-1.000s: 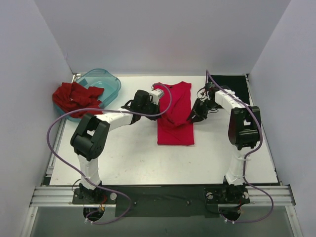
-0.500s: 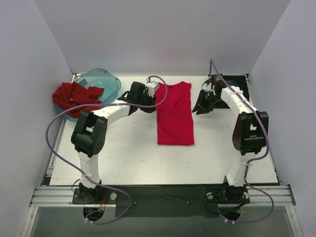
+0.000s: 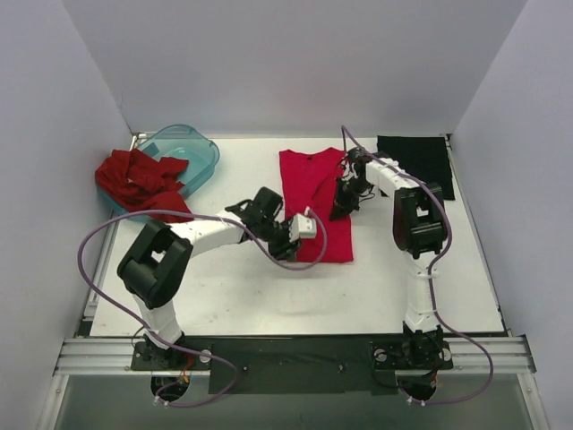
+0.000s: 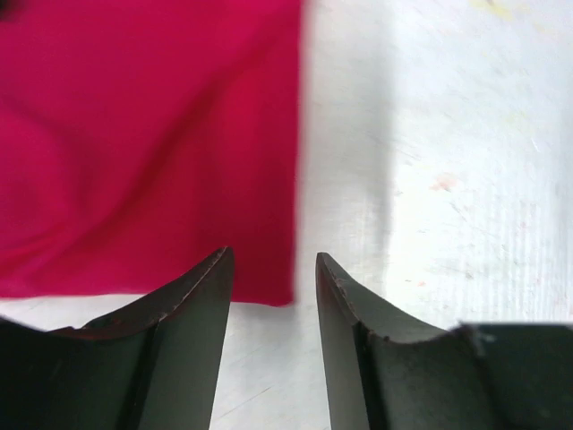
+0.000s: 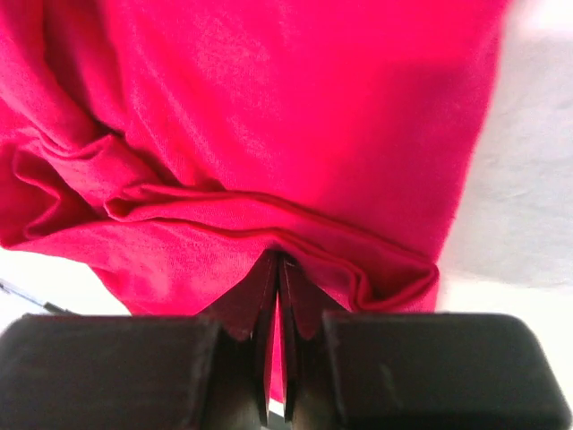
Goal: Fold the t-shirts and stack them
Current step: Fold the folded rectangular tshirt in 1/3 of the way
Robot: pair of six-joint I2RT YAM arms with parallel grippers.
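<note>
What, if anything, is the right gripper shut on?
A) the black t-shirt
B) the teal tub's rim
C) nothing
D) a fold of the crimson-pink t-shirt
D: in the right wrist view the right gripper is closed with a fold of the crimson-pink t-shirt pinched between its fingers.

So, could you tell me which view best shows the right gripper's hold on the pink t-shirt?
The right wrist view: the right gripper has its jaws shut on a fold of the pink t-shirt. The top external view shows only the gripper at the shirt's right edge; the left wrist view shows just a shirt corner.
</note>
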